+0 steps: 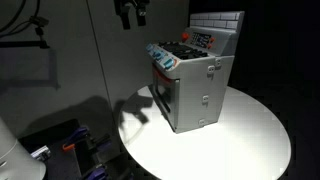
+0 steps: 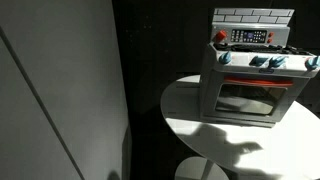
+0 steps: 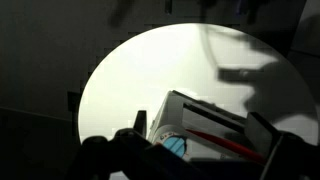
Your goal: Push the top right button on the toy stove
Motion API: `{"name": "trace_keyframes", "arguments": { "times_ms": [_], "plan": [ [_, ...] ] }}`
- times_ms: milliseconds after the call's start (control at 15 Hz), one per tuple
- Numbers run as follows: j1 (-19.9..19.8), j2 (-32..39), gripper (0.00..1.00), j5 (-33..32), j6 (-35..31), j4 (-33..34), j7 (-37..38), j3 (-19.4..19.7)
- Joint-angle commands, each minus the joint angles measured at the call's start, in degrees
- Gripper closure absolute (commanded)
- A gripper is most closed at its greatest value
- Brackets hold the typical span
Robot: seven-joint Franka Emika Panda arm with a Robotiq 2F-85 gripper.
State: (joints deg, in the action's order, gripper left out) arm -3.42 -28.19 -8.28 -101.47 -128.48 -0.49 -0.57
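Note:
The toy stove point(image 1: 195, 85) is a grey box with a dark oven door, a white brick-pattern back wall and a small dark panel point(image 1: 203, 40) with red knobs. It stands on a round white table point(image 1: 250, 140). It also shows in the other exterior view point(image 2: 250, 75), with its panel point(image 2: 250, 37) and blue knobs point(image 2: 265, 62). My gripper point(image 1: 132, 12) hangs high above and to the side of the stove, apart from it. In the wrist view the gripper point(image 3: 200, 130) is open and empty, with the stove point(image 3: 200, 120) far below between its fingers.
The table edge curves round the stove in the wrist view point(image 3: 95, 90). Dark clutter with blue and orange parts point(image 1: 70, 145) lies beside the table. A grey wall panel point(image 2: 60, 90) stands to one side.

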Motion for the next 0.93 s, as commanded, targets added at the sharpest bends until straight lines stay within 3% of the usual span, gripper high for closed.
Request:
{"name": "trace_keyframes", "arguments": {
  "times_ms": [0, 400, 867],
  "plan": [
    [0.66, 0.04, 0.00, -0.24, 0.14, 0.11, 0.24, 0.51],
    [0.66, 0.04, 0.00, -0.24, 0.14, 0.11, 0.25, 0.51],
    [-0.14, 3.82, 0.00, -0.37, -2.06, 4.94, 3.41, 0.42]
  ]
}}
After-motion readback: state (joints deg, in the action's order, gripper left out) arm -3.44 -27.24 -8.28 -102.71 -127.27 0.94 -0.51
